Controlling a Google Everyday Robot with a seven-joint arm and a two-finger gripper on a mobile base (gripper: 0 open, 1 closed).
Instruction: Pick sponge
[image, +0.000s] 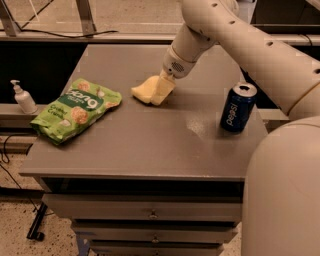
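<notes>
**Item 1. Gripper** (164, 90): pale yellowish end of the single arm, lowered to the table top (150, 145) at the rear centre. It meets the right end of the sponge. Its colour runs into the foam there, so whether it is spread or closed on anything cannot be told.

**Item 2. Sponge** (141, 91): pale-yellow foam pad, lying flat on the table top. It sits to the left of the gripper as the camera sees it, touching it or partly covered by it. The free end points left and slightly toward the camera. The long axis appears to run across the table, rising a little toward the far right where it meets the gripper. Judgement: the pick turns on this contact. The gripper is already at the pad's right end, so no sideways reach seems called for, only a firm hold before any lift.

**Item 3. Wrist and arm** (235, 42): cream tube sloping down from the upper right to the gripper. The only arm present, hence the nearer by default.

**Item 4. Soda can** (238, 108): blue, upright, well apart to the right of the gripper, near the table's right edge.

**Item 5. Snack bag** (75, 110): green, flat, well apart to the left of the sponge.

**Item 6. Pump bottle** (22, 97): white, off the table on a ledge at far left.
</notes>
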